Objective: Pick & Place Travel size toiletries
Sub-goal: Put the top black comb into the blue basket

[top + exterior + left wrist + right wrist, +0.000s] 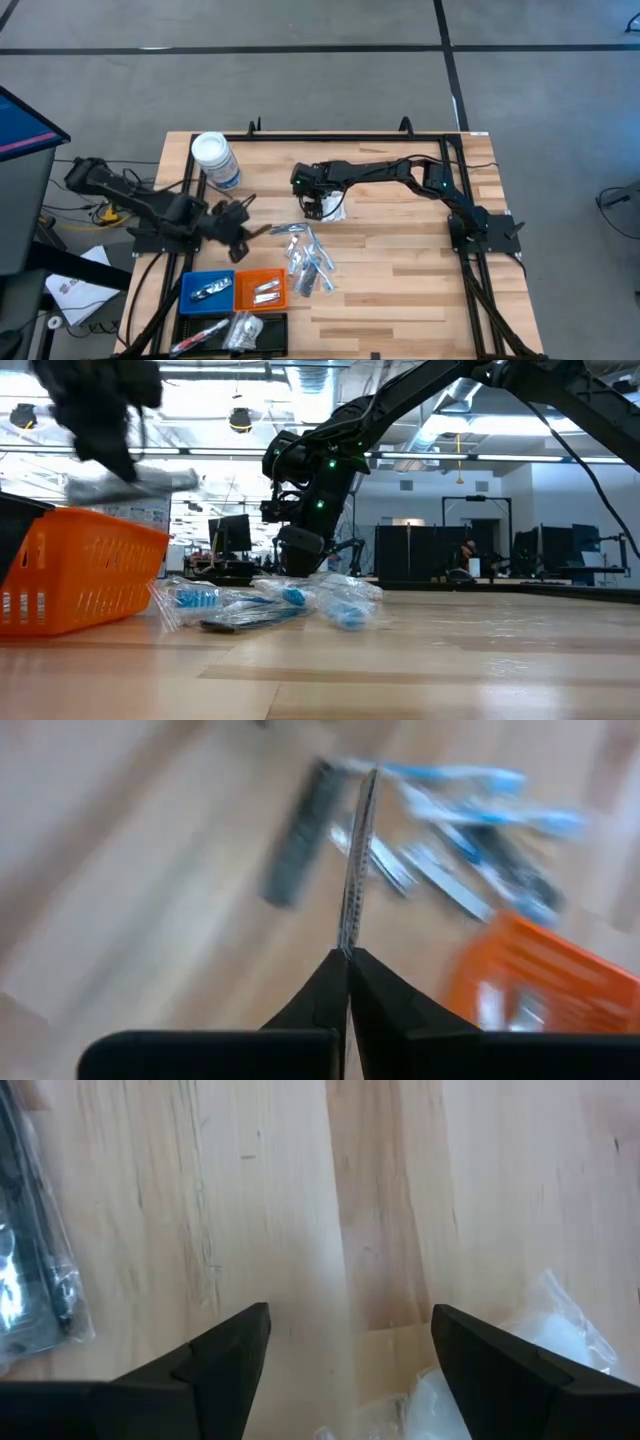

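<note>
My left gripper hangs above the table's left part, near the trays. It is shut on a thin silvery packet, which also shows in the low view. A pile of travel size toiletries in clear wrappers lies mid-table, among them blue-tipped items. My right gripper stands open just beyond the pile, pointing steeply down at bare wood. A white packet in clear wrap lies flat on the table beside one of its fingers. My left gripper pinches one end of the silvery packet between its two fingers. The packet shows edge-on and sticks straight out past the fingertips. It is lifted clear of the table, higher than the orange tray's rim in the low view.
A blue tray, an orange tray and a black tray stand at the near left, each with items inside. A white-lidded white tub stands at the far left. Bare wood spreads over the table's right half.
</note>
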